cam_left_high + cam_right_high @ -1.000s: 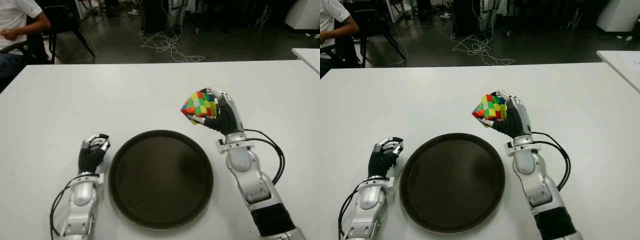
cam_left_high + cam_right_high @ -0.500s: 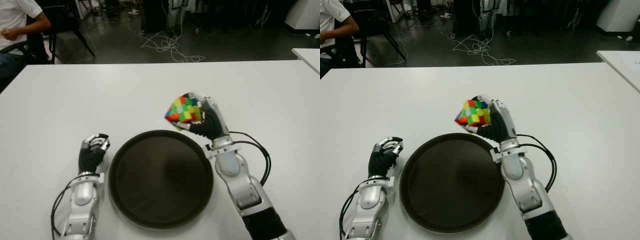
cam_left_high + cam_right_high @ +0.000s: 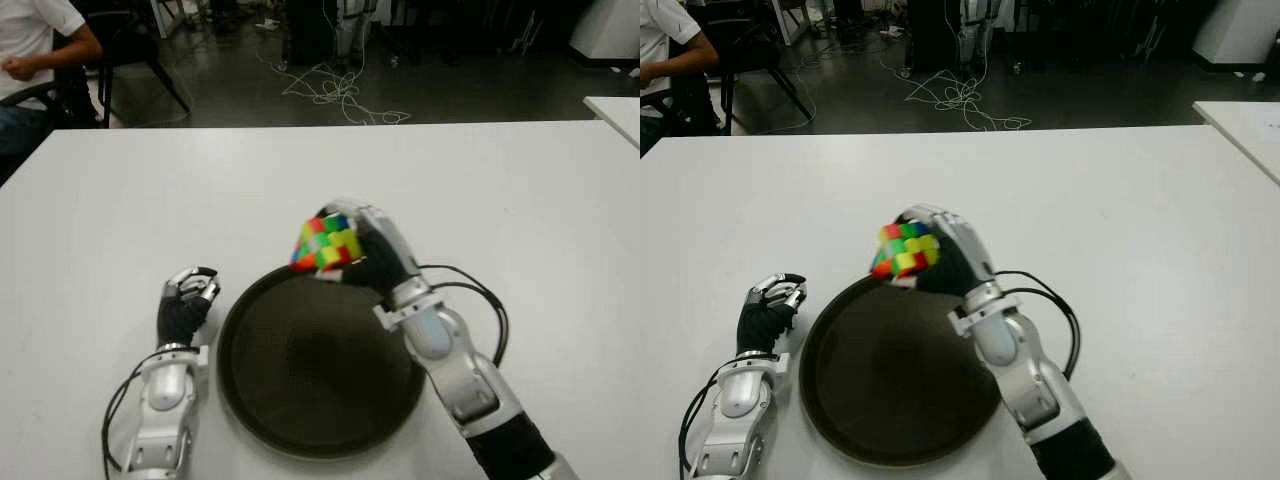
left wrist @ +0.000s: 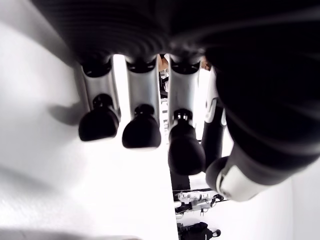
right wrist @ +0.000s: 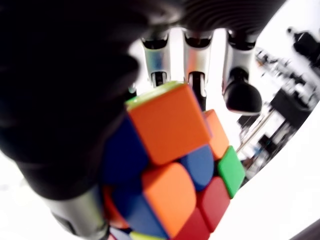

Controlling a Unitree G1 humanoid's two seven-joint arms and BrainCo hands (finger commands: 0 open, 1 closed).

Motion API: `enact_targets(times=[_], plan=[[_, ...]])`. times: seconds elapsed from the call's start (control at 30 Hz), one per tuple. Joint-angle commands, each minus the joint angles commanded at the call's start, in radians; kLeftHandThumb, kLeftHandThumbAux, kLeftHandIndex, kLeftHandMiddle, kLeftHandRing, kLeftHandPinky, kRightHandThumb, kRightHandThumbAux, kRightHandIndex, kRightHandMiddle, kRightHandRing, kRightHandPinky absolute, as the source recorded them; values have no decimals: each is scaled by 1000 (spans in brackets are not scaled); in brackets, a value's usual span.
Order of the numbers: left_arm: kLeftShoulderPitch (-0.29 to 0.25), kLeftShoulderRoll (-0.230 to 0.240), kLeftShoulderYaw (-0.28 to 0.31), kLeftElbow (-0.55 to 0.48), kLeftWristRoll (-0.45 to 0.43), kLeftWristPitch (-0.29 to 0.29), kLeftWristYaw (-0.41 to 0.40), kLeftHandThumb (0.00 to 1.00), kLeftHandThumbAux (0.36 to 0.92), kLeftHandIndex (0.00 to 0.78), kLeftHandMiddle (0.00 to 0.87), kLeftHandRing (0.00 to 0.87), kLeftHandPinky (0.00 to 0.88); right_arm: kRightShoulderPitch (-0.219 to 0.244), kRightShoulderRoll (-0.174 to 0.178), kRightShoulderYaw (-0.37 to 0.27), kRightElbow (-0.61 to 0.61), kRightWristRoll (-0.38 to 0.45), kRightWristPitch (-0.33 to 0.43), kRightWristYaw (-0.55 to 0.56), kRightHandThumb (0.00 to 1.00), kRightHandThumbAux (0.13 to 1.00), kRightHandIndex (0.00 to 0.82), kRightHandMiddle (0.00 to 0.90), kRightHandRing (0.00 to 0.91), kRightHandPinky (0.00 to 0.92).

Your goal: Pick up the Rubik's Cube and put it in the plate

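Your right hand (image 3: 375,262) grips the Rubik's Cube (image 3: 326,243) above the plate's (image 3: 320,420) far rim; next, lower and release. Left hand (image 3: 185,305), curled empty, sits left of the plate.

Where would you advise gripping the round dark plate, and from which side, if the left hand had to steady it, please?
Probably the plate's raised rim on its left edge, nearest the left hand, which shows just beside it. The plate lies flat and shallow, so only the rim offers a pinch. The right hand holds the Rubik's Cube over the far rim.
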Motion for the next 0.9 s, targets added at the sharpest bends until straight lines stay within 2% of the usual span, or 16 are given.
enact_targets(times=[0.2, 0.27, 0.37, 0.6, 0.77, 0.9], plan=[[7, -14, -2, -18, 3, 8, 13, 709, 706, 443, 807, 824, 809, -28, -22, 50, -36, -39, 120, 167, 19, 898, 704, 808, 826, 816], [8, -17, -1, -20, 3, 10, 15, 708, 706, 443, 807, 824, 809, -33, -24, 60, -46, -51, 148, 198, 9, 907, 700, 809, 826, 815], [9, -22, 1, -25, -3, 14, 13, 709, 706, 443, 807, 824, 809, -52, -21, 96, 3, -82, 164, 219, 3, 917, 691, 810, 826, 815], [10, -27, 3, -29, -15, 19, 9, 708, 706, 443, 808, 827, 812, -83, -44, 142, 46, -128, 193, 286, 89, 908, 615, 786, 805, 794], [8, -24, 3, -26, -13, 24, 10, 707, 707, 442, 808, 824, 806, -86, -43, 158, 47, -159, 217, 291, 139, 899, 589, 763, 784, 781], [4, -17, 4, -16, -4, 24, 14, 708, 707, 443, 810, 825, 807, -82, -47, 178, 57, -190, 222, 280, 183, 906, 533, 739, 764, 757]])
